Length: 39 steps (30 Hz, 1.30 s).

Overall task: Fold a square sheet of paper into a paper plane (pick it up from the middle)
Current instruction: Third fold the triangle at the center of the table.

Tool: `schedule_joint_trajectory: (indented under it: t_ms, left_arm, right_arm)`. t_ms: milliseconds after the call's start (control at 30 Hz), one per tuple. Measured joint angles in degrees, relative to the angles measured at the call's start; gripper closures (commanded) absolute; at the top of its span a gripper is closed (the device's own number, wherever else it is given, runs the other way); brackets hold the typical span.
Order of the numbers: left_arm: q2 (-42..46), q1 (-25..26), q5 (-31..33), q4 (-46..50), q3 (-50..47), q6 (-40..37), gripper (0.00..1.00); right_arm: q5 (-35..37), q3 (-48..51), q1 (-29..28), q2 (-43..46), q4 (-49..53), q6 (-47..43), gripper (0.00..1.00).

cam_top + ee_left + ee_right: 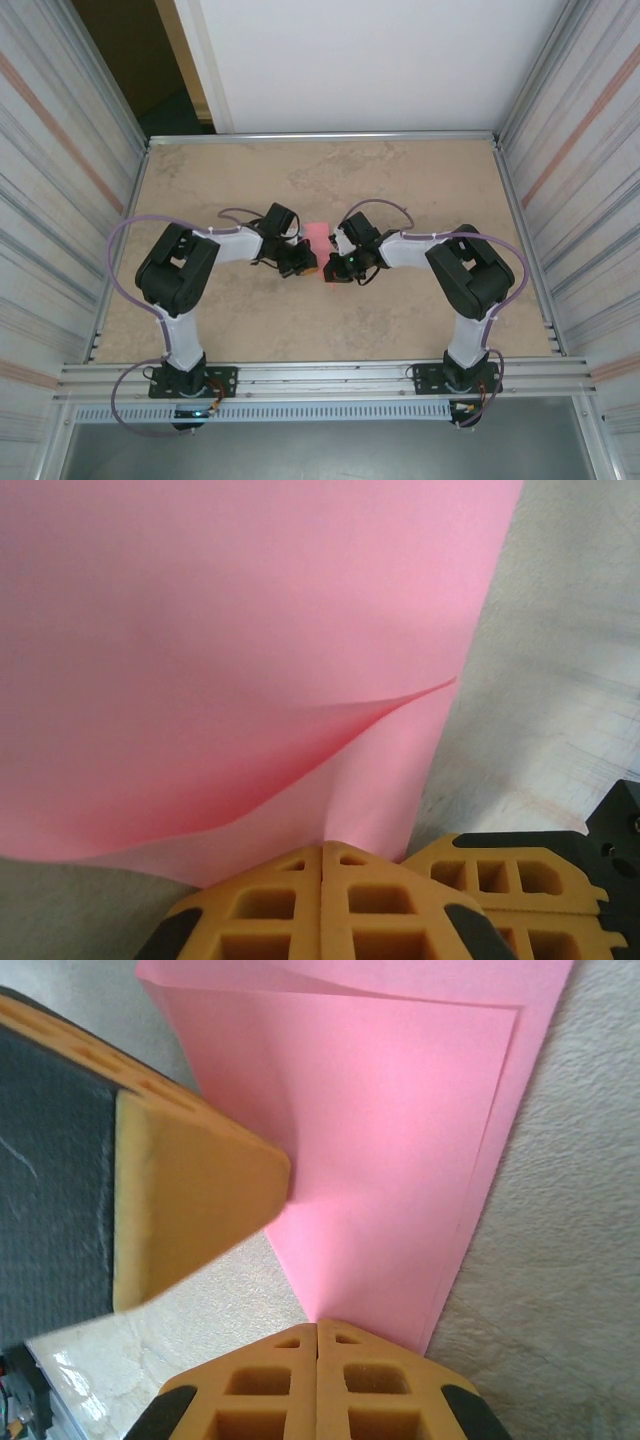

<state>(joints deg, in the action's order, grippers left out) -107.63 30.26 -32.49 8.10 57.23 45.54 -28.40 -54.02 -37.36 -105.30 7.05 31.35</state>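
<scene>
One pink sheet (318,236), folded in two layers, is at the middle of the bench (400,180). Two grippers pinch it, close together: the left gripper (322,845) and the right gripper (317,1325).

One sheet of paper (318,235), one tabletop (400,180). Two arms — left arm (180,272), right arm (470,275) — and two grippers, one on each: left gripper (322,852), right gripper (317,1328).
</scene>
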Motion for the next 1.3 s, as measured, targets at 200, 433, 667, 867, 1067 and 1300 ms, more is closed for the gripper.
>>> schedule_joint_trajectory:
  t_ms: [200, 433, 667, 867, 1067, 1300]
  left_arm:
    - [-0.52, -4.09, -1.51, 0.07, 0.24, -3.41, 0.91]
    - [-1.44, -8.81, -3.56, -0.68, 0.31, -7.37, 0.91]
    - [-1.99, -11.19, -2.51, 2.4, 2.47, -11.13, 0.91]
    - [-2.29, -12.74, 2.19, 5.35, 6.93, -12.83, 0.86]
    - [1.81, -13.44, 3.52, 3.82, 5.73, -11.15, 0.79]
    - [9.57, -12.63, 2.95, -2.14, -3.06, -5.92, 0.66]
  right_arm:
    - [-0.13, 0.07, 0.2, -0.02, 0.09, 1.33, 0.98]
    - [-0.13, -0.13, 0.28, -0.11, 0.5, 2.78, 0.98]
    - [-0.13, -0.52, 0.28, -0.11, 1.01, 3.19, 0.97]
    - [0.07, -1.57, 0.57, 0.07, 3.54, 3.8, 0.92]
    - [1.66, -1.84, 0.59, 2.58, 3.1, 6.05, 0.78]
    - [4.85, -4.37, -0.28, 2.91, 0.68, 9.03, 0.68]
